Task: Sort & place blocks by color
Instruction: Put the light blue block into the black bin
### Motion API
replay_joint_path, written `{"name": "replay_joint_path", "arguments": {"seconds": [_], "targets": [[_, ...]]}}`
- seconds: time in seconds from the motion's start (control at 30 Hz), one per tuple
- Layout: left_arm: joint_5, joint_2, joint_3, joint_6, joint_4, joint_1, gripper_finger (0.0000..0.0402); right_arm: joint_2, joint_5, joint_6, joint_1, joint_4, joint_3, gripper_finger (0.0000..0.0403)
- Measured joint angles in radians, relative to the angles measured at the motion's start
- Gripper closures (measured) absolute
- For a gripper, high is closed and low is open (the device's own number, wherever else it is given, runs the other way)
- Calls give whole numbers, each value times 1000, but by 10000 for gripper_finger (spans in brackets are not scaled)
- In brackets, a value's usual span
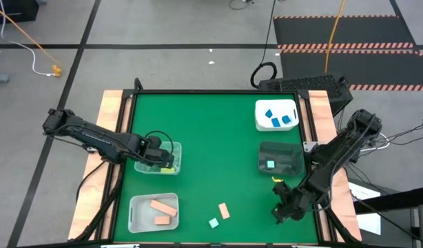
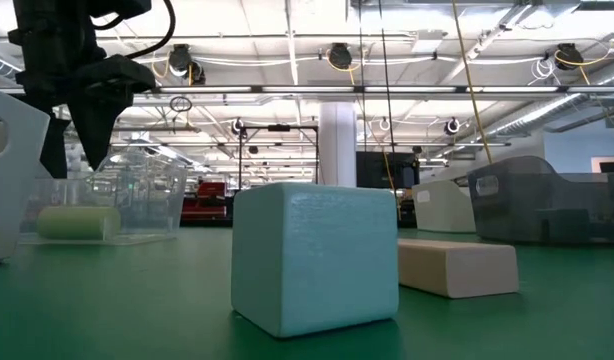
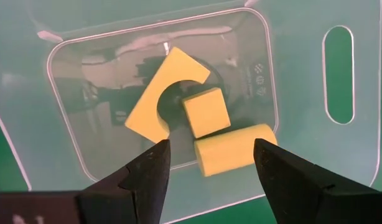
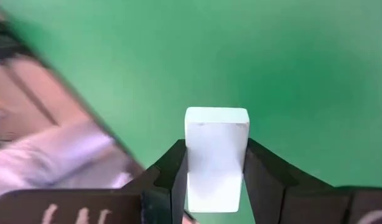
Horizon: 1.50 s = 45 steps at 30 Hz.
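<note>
now mint block point(image 4: 216, 155) clamped between right gripper point(image 4: 214, 171) fingers, near table corner

Mint cube point(image 2: 315, 255) up close, peach bar point(image 2: 457, 266) just behind, left pincer point(image 2: 87, 120) over a clear tub point(image 2: 137, 195).

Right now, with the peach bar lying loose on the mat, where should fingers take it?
Probably across its two long sides, at mid-length, coming straight down. The peach bar lies flat and slanted, so turn the wrist to match; the mint cube sits apart near one end, leaving the sides free.
</note>
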<state>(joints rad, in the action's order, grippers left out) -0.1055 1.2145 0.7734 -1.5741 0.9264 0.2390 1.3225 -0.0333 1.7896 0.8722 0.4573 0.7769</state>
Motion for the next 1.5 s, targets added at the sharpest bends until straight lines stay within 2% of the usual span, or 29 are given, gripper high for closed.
{"name": "replay_joint_path", "arguments": {"seconds": [0.2, 0.4, 0.57, 0.73, 0.83, 0.93, 1.0, 1.17, 1.33, 1.5], "targets": [[0, -12, 0, -4, -12, 0, 169, -157, 299, -171, -1, -45, 0, 294], [-1, -36, 0, -8, -62, 0, 169, -276, 571, -469, -2, -151, 0, 294], [-54, -65, 0, 30, -165, 0, 169, -332, 717, -729, -7, -208, 1, 294], [-142, -113, 0, 164, -361, 0, 169, -351, 819, -940, -29, -208, 1, 294], [-194, -142, 0, 294, -515, 0, 169, -349, 869, -1085, -49, -218, 1, 294], [-208, -162, 0, 487, -745, 0, 169, -344, 875, -1192, -80, -251, 1, 294], [-209, -161, 2, 629, -953, 4, 170, -340, 875, -1274, -107, -303, 1, 294], [-207, -155, 1, 923, -1315, 15, 169, -327, 875, -1473, -170, -417, 2, 294], [-203, -155, 1, 1031, -1455, 21, 170, -327, 875, -1508, -241, -426, 2, 285], [-202, -155, 1, 1020, -1448, 24, 169, -327, 875, -1511, -297, -417, 2, 289]]}}
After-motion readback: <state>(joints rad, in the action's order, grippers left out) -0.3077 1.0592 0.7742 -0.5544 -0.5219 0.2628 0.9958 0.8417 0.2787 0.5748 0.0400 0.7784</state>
